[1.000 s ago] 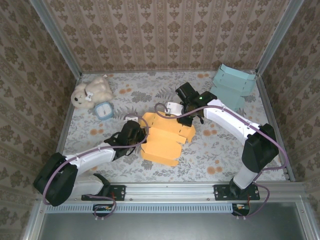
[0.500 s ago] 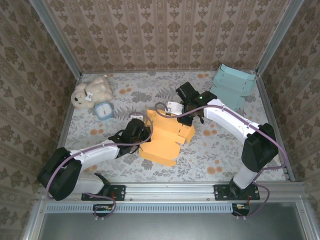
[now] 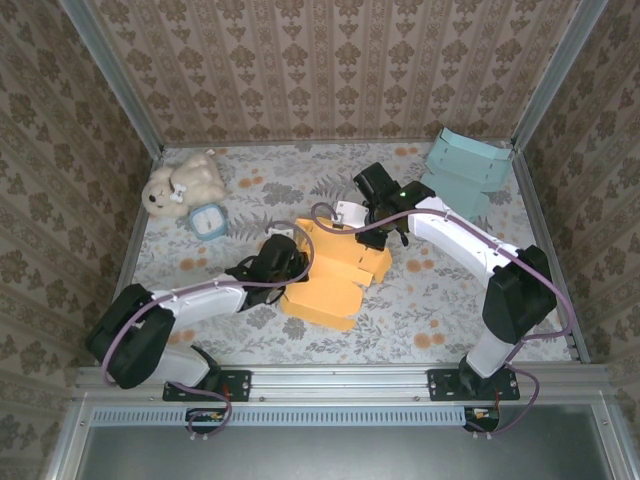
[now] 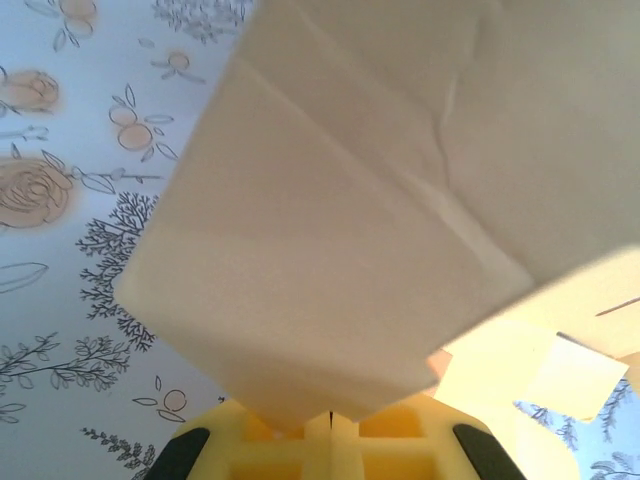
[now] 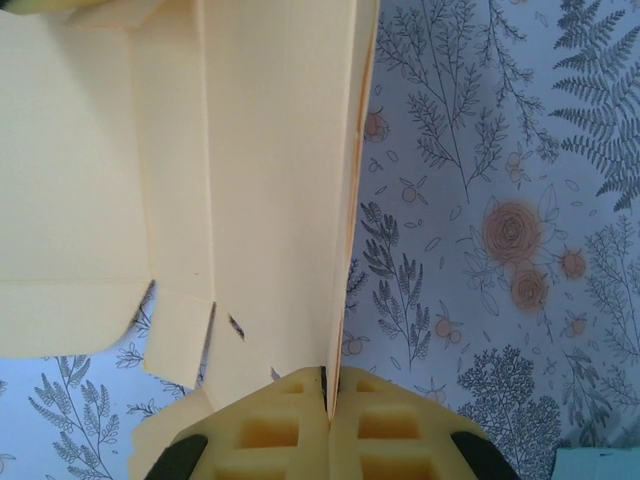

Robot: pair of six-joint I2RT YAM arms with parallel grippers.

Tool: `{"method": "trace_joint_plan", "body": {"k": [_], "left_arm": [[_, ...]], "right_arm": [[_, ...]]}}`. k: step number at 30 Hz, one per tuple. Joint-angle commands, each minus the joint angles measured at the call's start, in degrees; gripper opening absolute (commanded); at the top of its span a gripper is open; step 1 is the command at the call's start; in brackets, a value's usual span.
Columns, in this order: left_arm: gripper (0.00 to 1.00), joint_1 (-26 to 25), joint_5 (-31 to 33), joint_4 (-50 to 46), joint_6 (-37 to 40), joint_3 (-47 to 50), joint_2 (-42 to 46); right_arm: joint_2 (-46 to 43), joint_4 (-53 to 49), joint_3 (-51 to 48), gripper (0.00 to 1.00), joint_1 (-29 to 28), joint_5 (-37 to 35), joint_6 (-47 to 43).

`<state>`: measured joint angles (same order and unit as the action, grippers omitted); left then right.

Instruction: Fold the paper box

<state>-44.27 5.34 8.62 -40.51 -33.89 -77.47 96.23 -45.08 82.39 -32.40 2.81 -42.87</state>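
The paper box [image 3: 335,280] lies half-folded on the worktop [image 3: 430,305]. The left jaws clench a flap corner that spreads ahead of them. The right jaws pinch a wall edge running straight ahead. The next move likely calls for swinging the held flap gently over its crease.

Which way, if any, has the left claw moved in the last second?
Yes. The left gripper, shut on the orange paper box, has slid right, farther from the small blue clock.

Bright even overhead light, shadows soft; wrist views overexposed, paper box [image 4: 330,230] pale, blurred up close.
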Motion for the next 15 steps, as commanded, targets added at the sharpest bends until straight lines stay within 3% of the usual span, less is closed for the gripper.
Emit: {"method": "trace_joint_plan", "body": {"k": [1, 15], "left_arm": [[0.04, -0.63, 2.11, 1.88, 0.69, 1.34, 6.28], [0.08, 0.02, 13.28, -8.6, 2.42, 13.1, 32.02]], "right_arm": [[0.86, 0.72, -1.23, 0.0, -0.56, 0.75, -0.78], [-4.31, 12.8, -10.25, 0.0, -2.8, -2.57, -7.68]]}}
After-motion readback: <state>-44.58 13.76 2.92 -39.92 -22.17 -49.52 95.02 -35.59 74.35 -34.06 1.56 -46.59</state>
